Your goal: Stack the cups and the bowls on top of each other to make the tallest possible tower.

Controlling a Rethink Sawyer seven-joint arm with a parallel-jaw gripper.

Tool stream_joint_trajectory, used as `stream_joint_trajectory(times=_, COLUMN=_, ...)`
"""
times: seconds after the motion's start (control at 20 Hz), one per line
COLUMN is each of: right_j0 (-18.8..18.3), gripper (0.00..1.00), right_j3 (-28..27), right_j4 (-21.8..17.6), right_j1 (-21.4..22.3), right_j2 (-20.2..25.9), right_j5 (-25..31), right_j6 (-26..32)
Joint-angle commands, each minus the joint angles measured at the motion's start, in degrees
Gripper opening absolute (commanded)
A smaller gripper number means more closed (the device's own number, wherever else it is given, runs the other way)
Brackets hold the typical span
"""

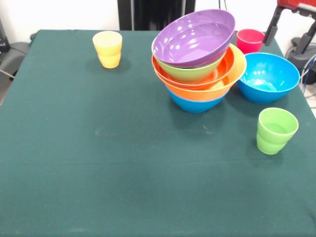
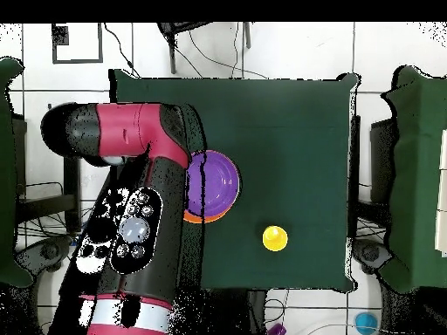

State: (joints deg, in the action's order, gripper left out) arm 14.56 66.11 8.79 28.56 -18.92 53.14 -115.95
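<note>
The jaws stand wide open; in the front view only a red and black part of the arm (image 1: 291, 15) shows at the top right corner, off the worktop (image 1: 123, 168), and nothing is seen held or touched. Just beside it stand the red-pink cup (image 1: 250, 40) and the lone blue bowl (image 1: 268, 77), with the leaning tower (image 1: 197, 59), purple bowl (image 1: 193, 37) uppermost, a little further along. The light green cup (image 1: 276, 130) sits near the worktop's edge, the yellow cup (image 1: 107, 49) well apart across it, with much bare cloth toward the camera.
</note>
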Motion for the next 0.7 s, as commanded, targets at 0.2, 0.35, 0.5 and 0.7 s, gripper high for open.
stream_joint_trajectory(times=0.2, right_j0=1.61, gripper=1.00, right_j3=2.76, right_j4=-0.23, right_j1=-2.19, right_j2=2.34, right_j5=0.27, right_j6=-11.66)
stream_joint_trajectory(times=0.35, right_j0=2.45, gripper=1.00, right_j3=2.22, right_j4=0.26, right_j1=-3.14, right_j2=2.12, right_j5=0.13, right_j6=-12.97)
stream_joint_trajectory(times=0.5, right_j0=3.91, gripper=1.00, right_j3=0.94, right_j4=1.27, right_j1=-4.28, right_j2=1.71, right_j5=0.44, right_j6=-15.39)
stream_joint_trajectory(times=0.7, right_j0=5.50, gripper=1.00, right_j3=-0.85, right_j4=2.64, right_j1=-5.06, right_j2=1.01, right_j5=2.24, right_j6=-17.84)
